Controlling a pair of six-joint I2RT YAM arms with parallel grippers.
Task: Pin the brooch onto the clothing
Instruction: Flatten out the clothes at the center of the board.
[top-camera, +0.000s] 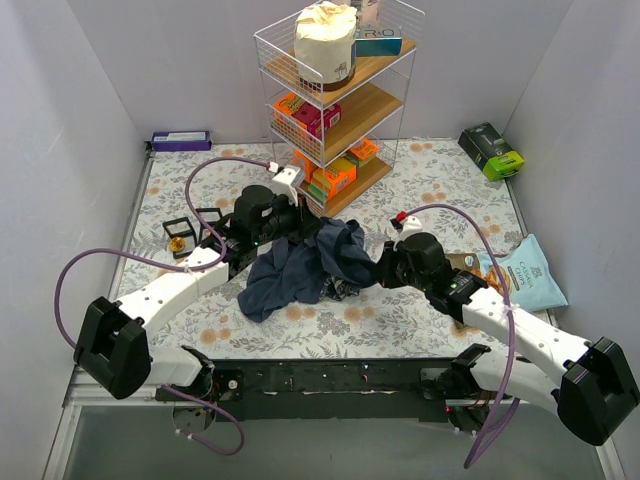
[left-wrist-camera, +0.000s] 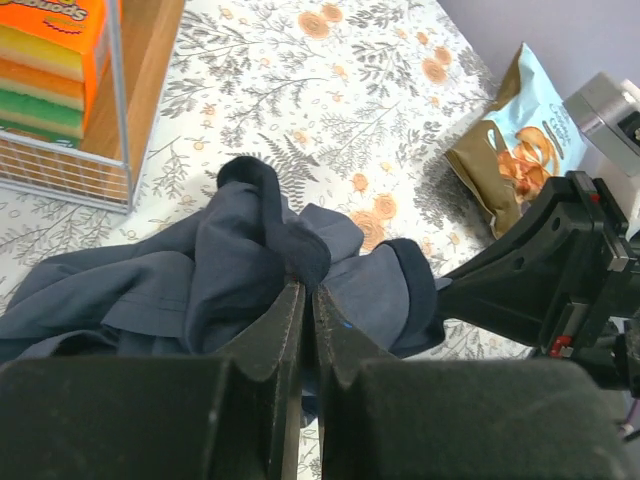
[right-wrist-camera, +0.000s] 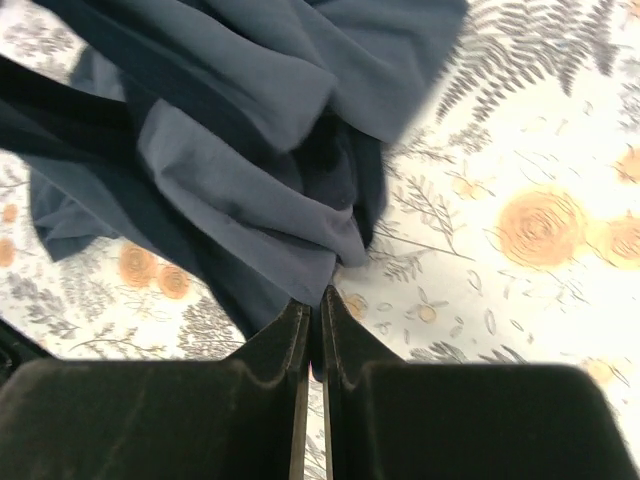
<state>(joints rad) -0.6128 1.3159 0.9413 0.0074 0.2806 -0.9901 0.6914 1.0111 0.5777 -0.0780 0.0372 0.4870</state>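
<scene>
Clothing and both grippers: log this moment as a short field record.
clothing: navy, bunched in a heap at mid-table, not laid flat
left gripper: jaws shut on a dark-trimmed fold of the clothing
right gripper: jaws shut on a fabric edge of the clothing
black box: on the table left of the clothing, gold item inside
wire shelf: behind the clothing
pinning: nothing visibly pinned to the fabric

Both arms (top-camera: 170, 290) have white links, black joints, purple cables (top-camera: 222, 159).
</scene>
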